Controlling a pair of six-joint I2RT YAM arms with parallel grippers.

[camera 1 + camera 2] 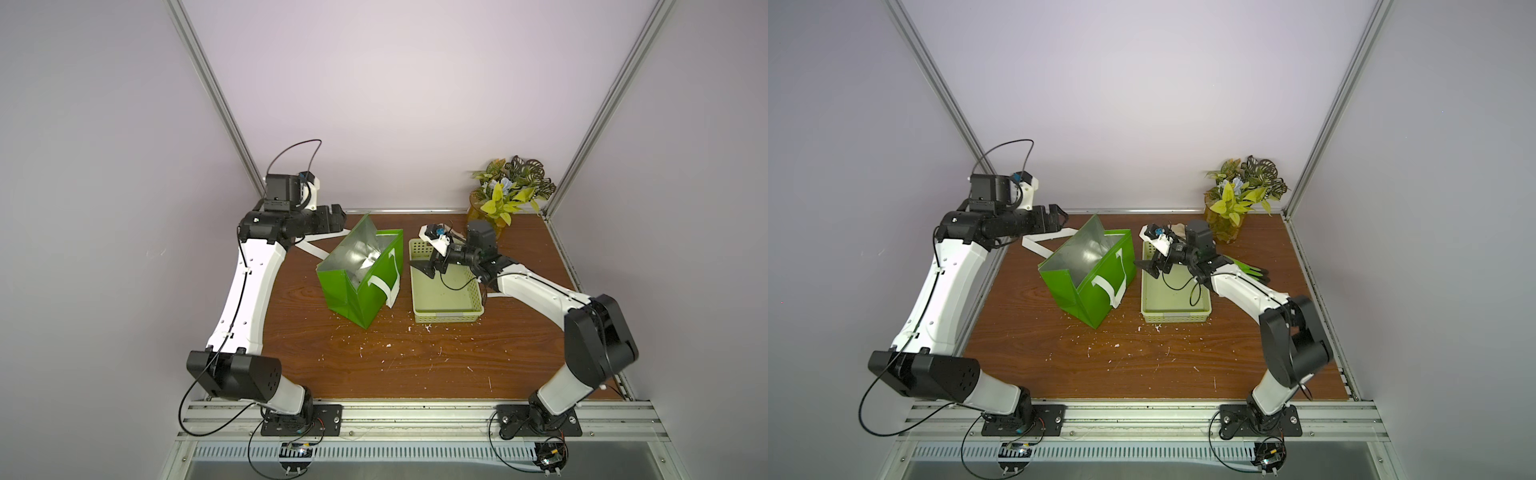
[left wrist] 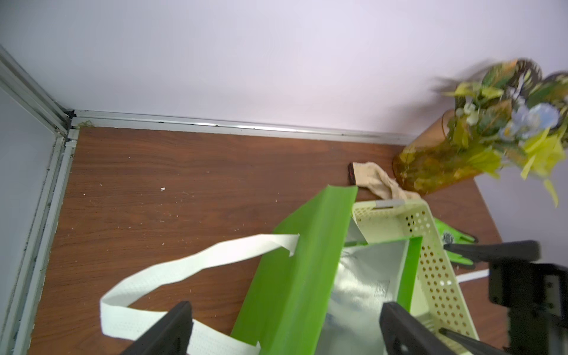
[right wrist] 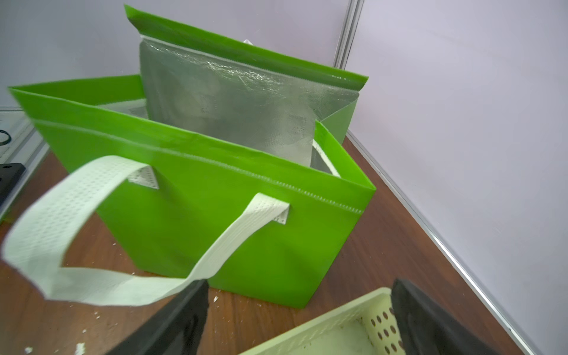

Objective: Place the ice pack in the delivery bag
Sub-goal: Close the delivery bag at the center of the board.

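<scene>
Nearest, the basket (image 1: 449, 318) looks empty. The right gripper (image 1: 430, 266) hangs over its far end, jaws spread and holding nothing. Just beside the basket, the bag (image 1: 353, 299) stands open. A pale shiny shape at its bottom is, I judge, the ice pack (image 1: 358, 279), though it is not sharp. Farther, the left gripper (image 1: 1061, 216) is also spread and empty, over the far strap (image 2: 184, 264).

The placing seems done, and the arms must now leave cleanly. The right gripper should rise first, because the near strap (image 3: 61, 221) hangs just before its finger and could pull the bag over.

Only a top view reaches the bag's bottom; the wrist views do not. The left wrist view alone shows clearly a beige cloth (image 2: 378, 181) behind the basket, near the vase (image 2: 430, 166).
</scene>
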